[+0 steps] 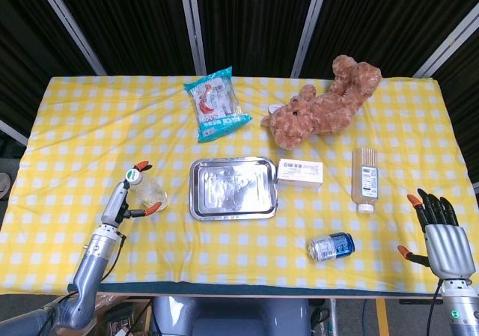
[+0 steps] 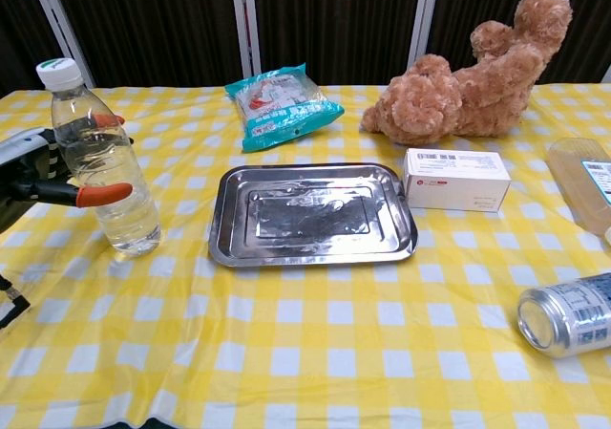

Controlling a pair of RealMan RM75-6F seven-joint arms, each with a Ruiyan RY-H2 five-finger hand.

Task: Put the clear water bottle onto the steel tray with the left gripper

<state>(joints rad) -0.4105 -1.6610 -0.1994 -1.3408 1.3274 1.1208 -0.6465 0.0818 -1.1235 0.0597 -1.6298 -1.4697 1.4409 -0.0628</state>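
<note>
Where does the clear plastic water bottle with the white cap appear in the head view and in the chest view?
Head view: clear plastic water bottle left of centre, seen from above, beside the left hand.
Chest view: bottle upright at far left.
Shared landmark: the rectangular steel tray just right of it.
</note>
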